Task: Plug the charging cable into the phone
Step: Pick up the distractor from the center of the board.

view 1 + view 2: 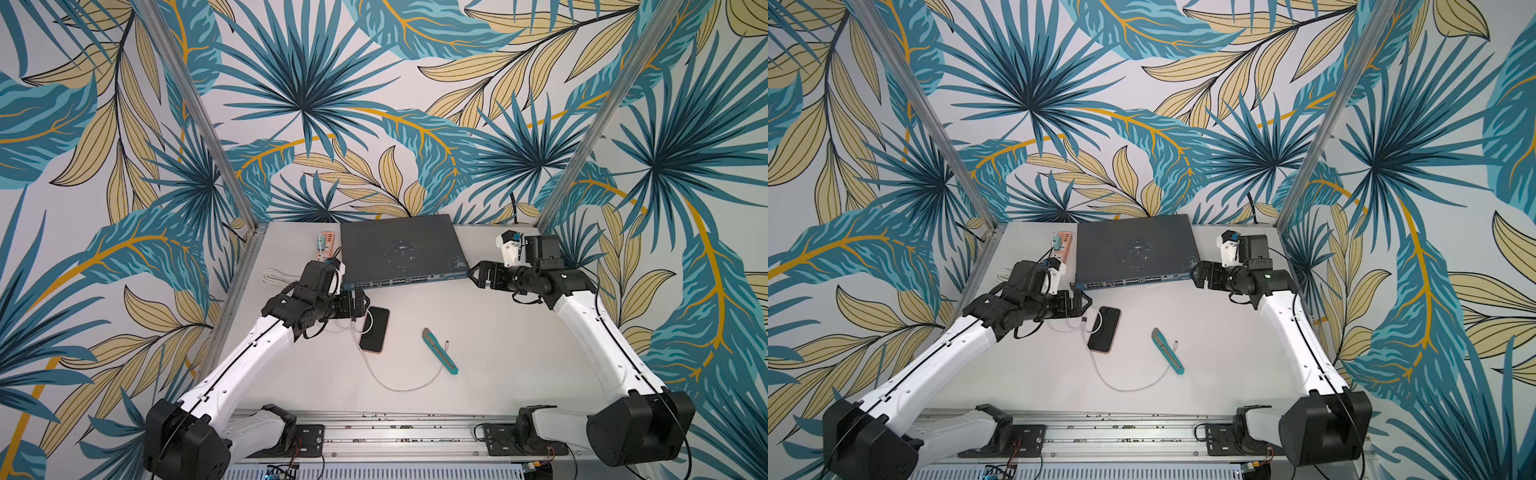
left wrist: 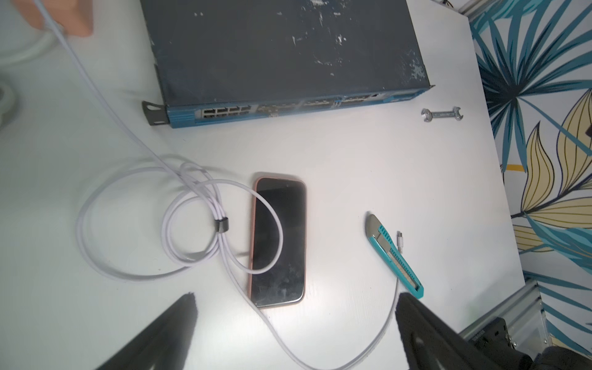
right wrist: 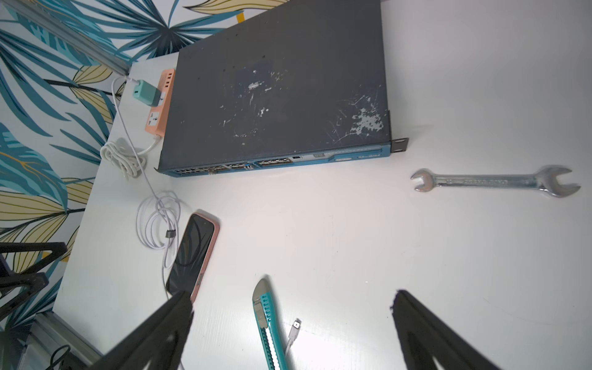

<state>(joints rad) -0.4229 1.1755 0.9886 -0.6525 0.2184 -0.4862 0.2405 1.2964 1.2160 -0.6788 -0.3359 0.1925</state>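
The grey box [image 1: 399, 245] fills the upper centre in both wrist views. The left gripper [image 1: 360, 305] and right gripper [image 1: 473, 276] hang open-jawed and empty. The phone [image 1: 375, 329] lies centre-left under the cable [image 2: 218, 209] loops, with the plug [image 1: 447, 344] beside the knife [image 1: 439, 351].

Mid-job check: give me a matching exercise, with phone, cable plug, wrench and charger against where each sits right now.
Things:
1. phone
2. cable plug
3. wrench
4. charger

Places:
A. plugged into the power strip
B. loose on the table beside the knife
C. under a loop of the cable
D. near the switch's front corner

Pairs: 1-C, 2-B, 3-D, 4-A
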